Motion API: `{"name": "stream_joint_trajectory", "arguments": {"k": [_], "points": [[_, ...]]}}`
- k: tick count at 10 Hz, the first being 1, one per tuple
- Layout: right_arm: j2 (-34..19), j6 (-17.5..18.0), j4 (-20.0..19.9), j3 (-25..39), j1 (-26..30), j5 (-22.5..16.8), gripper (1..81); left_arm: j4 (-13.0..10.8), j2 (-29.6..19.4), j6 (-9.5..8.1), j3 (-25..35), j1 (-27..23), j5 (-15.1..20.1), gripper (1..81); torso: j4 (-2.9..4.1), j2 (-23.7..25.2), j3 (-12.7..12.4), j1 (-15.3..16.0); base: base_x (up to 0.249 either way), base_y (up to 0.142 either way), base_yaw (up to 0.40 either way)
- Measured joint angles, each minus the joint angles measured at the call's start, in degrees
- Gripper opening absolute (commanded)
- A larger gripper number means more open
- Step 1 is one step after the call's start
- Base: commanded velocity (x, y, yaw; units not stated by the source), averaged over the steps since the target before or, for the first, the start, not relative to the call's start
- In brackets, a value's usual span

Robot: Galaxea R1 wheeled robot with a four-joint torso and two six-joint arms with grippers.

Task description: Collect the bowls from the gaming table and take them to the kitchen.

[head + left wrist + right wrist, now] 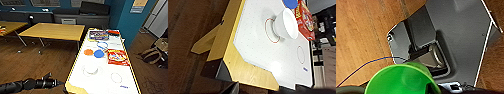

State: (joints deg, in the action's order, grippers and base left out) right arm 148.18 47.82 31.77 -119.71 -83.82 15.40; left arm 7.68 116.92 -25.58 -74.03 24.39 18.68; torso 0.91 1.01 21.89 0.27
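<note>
The long, glossy white counter with a light wood edge carries all three bowls. The small white plastic bowl sits nearest the robot on a red ring, and the wrist view shows it upright. The small orange plastic bowl and the small blue plastic bowl lie just beside each other farther along, next to the crinkly red snack bag.

The left gripper hangs off the near corner of the counter, over the brown wood floor and touching nothing. Whether its jaws are apart or together I cannot tell.

The main risk, as I judge it, is that corner: an arm swinging in low could strike the wood edge. The light bowl could also skid on the slick top if nudged instead of clasped, or slide into the snack bag.

A bright green plastic object sits close under the right wrist camera. I cannot tell if the right jaws hold it.
</note>
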Motion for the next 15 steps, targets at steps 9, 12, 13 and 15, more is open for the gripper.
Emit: {"name": "stream_joint_trajectory", "arguments": {"k": [9,12,13,15], "points": [[0.74,0.00,0.06,1.38,1.66,-2.04,1.0,-0.05,12.26,-9.01,-12.15,-4.11,3.89,81.1,0.00,-0.02,0.00,0.00,0.000,0.000,0.000],[0.72,0.00,0.06,1.38,2.23,-3.05,1.0,-0.05,12.30,-10.52,-15.71,-5.74,-0.88,81.1,0.00,-0.02,0.00,0.00,0.000,0.000,0.000],[0.69,0.00,0.06,1.38,2.27,-3.13,1.0,-0.05,12.43,-10.69,-16.92,-7.25,-1.04,81.1,0.00,-0.02,0.00,0.00,0.000,0.000,0.000],[0.72,0.00,0.09,1.38,2.46,-3.30,1.0,-0.05,13.09,-10.73,-18.10,-10.25,-1.29,81.1,0.00,-0.02,0.00,0.00,0.000,0.000,0.000]]}}
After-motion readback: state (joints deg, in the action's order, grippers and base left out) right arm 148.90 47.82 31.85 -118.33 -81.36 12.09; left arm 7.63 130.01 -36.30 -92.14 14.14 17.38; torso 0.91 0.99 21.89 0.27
